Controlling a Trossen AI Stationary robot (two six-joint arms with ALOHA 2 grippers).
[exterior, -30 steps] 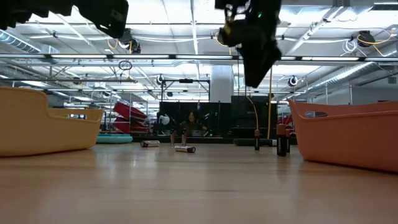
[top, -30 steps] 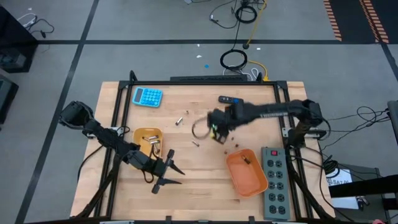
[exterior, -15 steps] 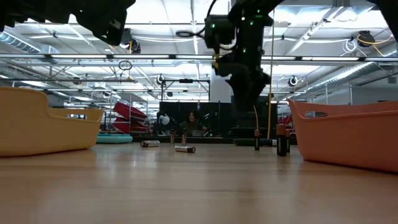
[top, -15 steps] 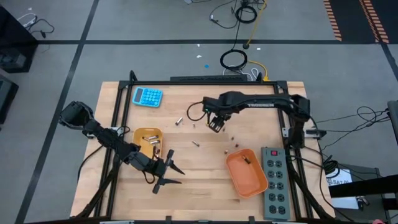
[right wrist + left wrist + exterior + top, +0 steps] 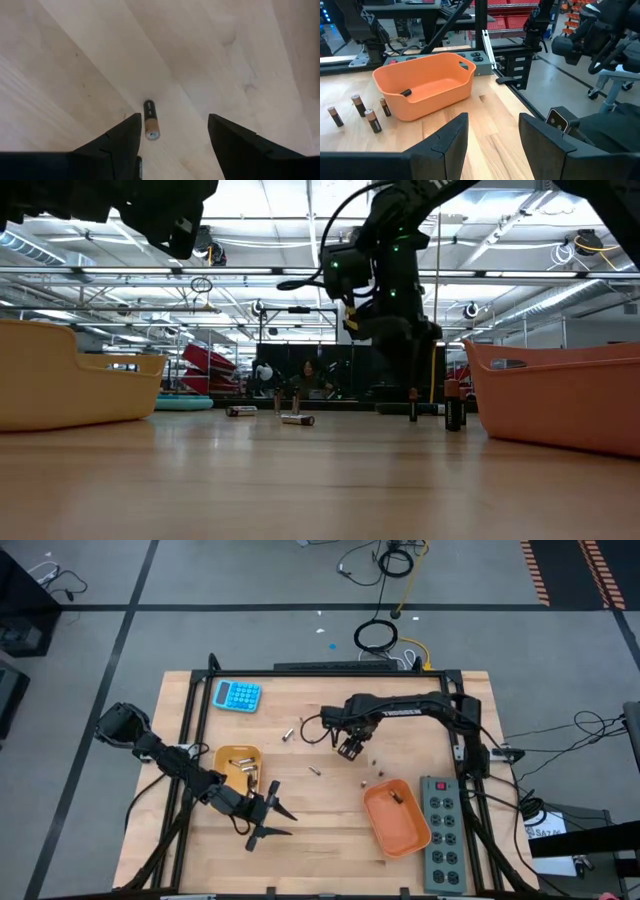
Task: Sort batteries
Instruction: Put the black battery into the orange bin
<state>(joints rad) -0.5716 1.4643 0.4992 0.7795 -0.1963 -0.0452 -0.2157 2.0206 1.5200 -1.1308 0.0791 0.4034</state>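
Note:
Small batteries lie and stand loose on the wooden table (image 5: 300, 830), among them one (image 5: 314, 771) at the middle and some (image 5: 372, 120) by the orange tray (image 5: 397, 817). My right gripper (image 5: 172, 135) points down, open, low over the table's middle (image 5: 348, 746). One battery (image 5: 151, 120) stands on the wood beneath it, nearer one finger and untouched. My left gripper (image 5: 492, 135) hovers open near the front edge (image 5: 270, 815), holding nothing. More batteries lie in the yellow tray (image 5: 240, 768), and one battery (image 5: 395, 798) lies in the orange tray.
A blue calculator (image 5: 237, 695) lies at the far left of the table. A grey power strip (image 5: 440, 833) runs along the right edge beside the orange tray. In the low view the yellow tray (image 5: 60, 375) and the orange tray (image 5: 560, 395) flank loose batteries (image 5: 297, 419).
My right gripper has come down from well above the table to just over the middle of it. The left arm has kept still.

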